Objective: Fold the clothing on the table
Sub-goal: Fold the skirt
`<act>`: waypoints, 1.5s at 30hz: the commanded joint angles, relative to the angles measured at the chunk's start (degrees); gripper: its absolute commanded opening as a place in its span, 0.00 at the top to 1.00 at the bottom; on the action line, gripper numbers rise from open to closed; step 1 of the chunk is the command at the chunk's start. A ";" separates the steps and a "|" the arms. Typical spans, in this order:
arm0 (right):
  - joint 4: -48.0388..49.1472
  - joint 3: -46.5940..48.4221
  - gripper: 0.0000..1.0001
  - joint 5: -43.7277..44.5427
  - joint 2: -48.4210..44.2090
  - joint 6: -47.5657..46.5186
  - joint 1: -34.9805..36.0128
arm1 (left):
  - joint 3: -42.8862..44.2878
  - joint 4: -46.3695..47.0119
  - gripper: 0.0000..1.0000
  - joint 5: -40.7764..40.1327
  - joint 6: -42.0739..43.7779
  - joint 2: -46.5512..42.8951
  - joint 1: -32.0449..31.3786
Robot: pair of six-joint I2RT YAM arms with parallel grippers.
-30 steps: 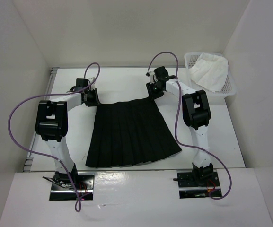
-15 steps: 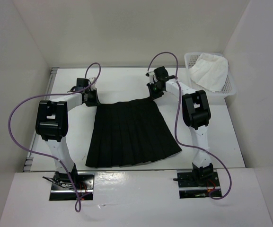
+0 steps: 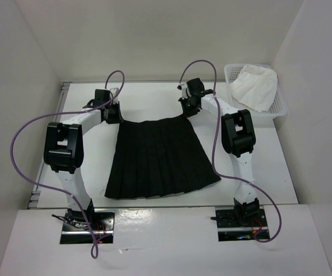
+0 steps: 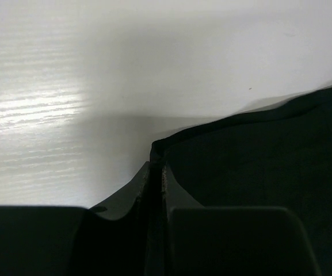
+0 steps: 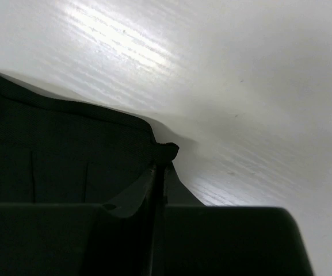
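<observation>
- Clothing [image 3: 160,158] lies flat on the table [image 3: 85,172], spread from both pincers toward the arm bases. The left pincer [image 3: 113,115] and right pincer [image 3: 187,109] are each clenched on one waistband corner.
- Risk, in my judgement: only a little thin fabric sits between the tips, so a corner may slip out during lifting.
- The wrist views show these pinches closely; only the top view shows the whole hem.

White table [image 3: 154,98], black pleated skirt [image 3: 160,158] spread on it, basket [image 3: 280,104] far right
</observation>
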 commanded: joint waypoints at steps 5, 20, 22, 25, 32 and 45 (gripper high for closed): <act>0.26 6.10 1.00 3.25 -2.72 1.38 0.31 | 1.86 -0.33 1.00 -3.55 -0.97 -9.78 -0.60; 0.87 1.38 1.00 1.67 -12.73 1.38 -0.22 | -0.25 -0.33 1.00 -5.93 -3.07 -15.16 -2.54; 1.49 -0.48 1.00 1.67 -15.81 0.86 -0.22 | -0.95 -0.33 1.00 -5.93 -3.08 -16.73 -3.15; 2.81 -4.00 1.00 3.42 -19.24 -0.28 -0.22 | 0.09 -1.11 1.00 -6.55 -3.78 -17.53 -3.15; 2.29 -10.41 1.00 2.11 -24.95 -2.13 -0.22 | -1.65 -1.82 1.00 -7.24 -4.93 -21.30 -6.40; 0.18 -22.81 1.00 -2.98 -38.57 -9.33 -0.22 | -14.39 -1.38 1.00 -10.67 -11.69 -35.79 -14.66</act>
